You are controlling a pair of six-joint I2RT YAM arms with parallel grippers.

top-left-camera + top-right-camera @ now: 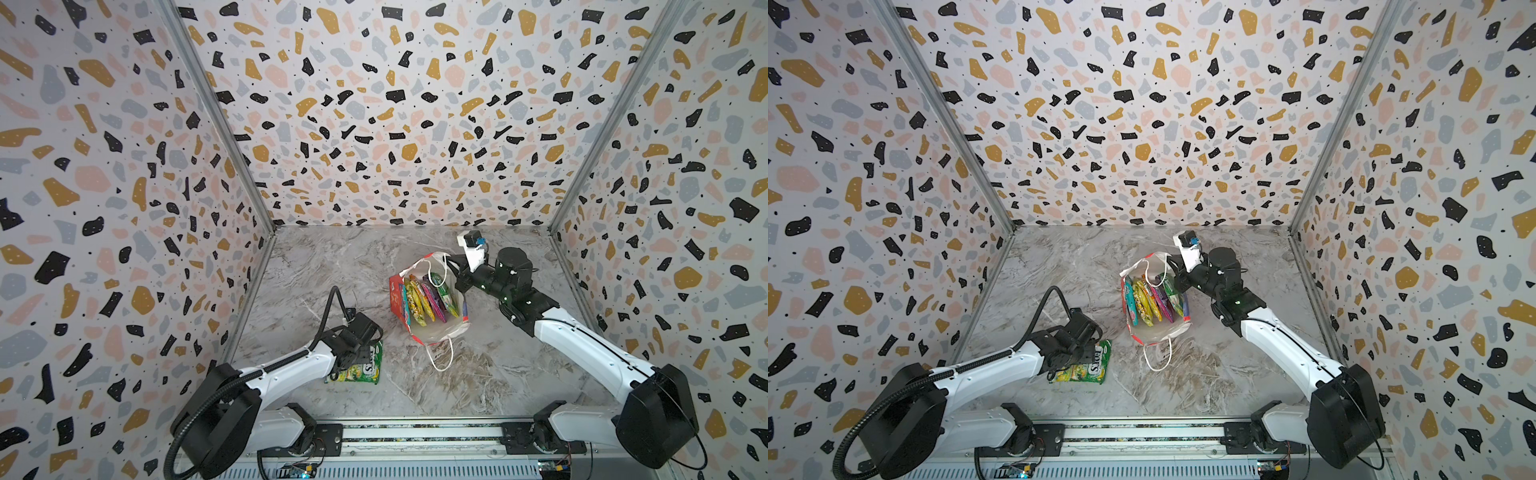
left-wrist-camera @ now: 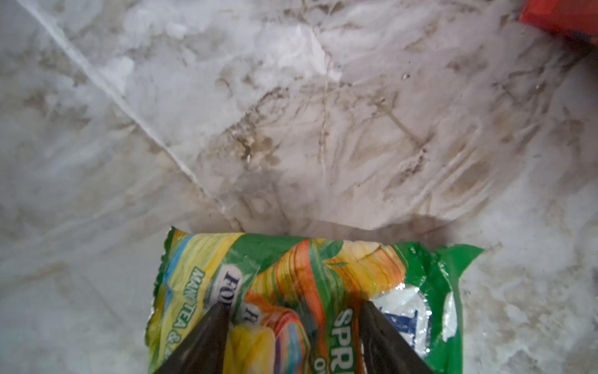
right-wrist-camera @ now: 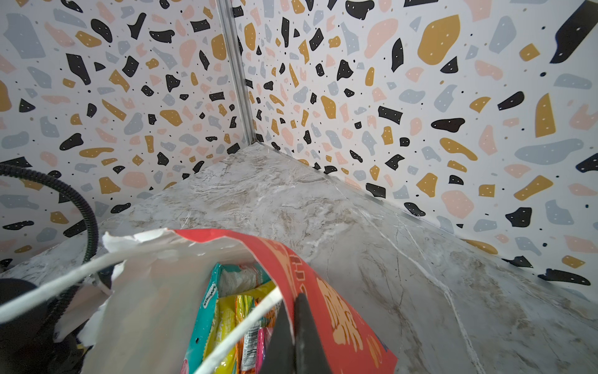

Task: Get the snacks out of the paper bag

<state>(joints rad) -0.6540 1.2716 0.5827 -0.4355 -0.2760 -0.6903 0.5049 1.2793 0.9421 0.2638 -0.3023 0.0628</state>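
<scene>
Left gripper point(image 2: 296, 311), jaws parted, is hovering over a green packet point(image 2: 291, 268) lying near the surface's point(image 1: 498, 374) front-left edge, perhaps touching it. Right gripper point(image 3: 293, 301) is pinching the bag point(image 1: 434, 330) wall mid-surface. The other packets point(image 1: 428, 297) are standing inside, rightward of the left gripper.

Here we are in a lab-style robot test booth: terrazzo-print panels point(image 1: 374, 104) wall the marble-look desk point(image 1: 332, 257) on three sides, with arm bases point(image 1: 291, 428) on a metal rail point(image 1: 415, 433) at its near edge.
</scene>
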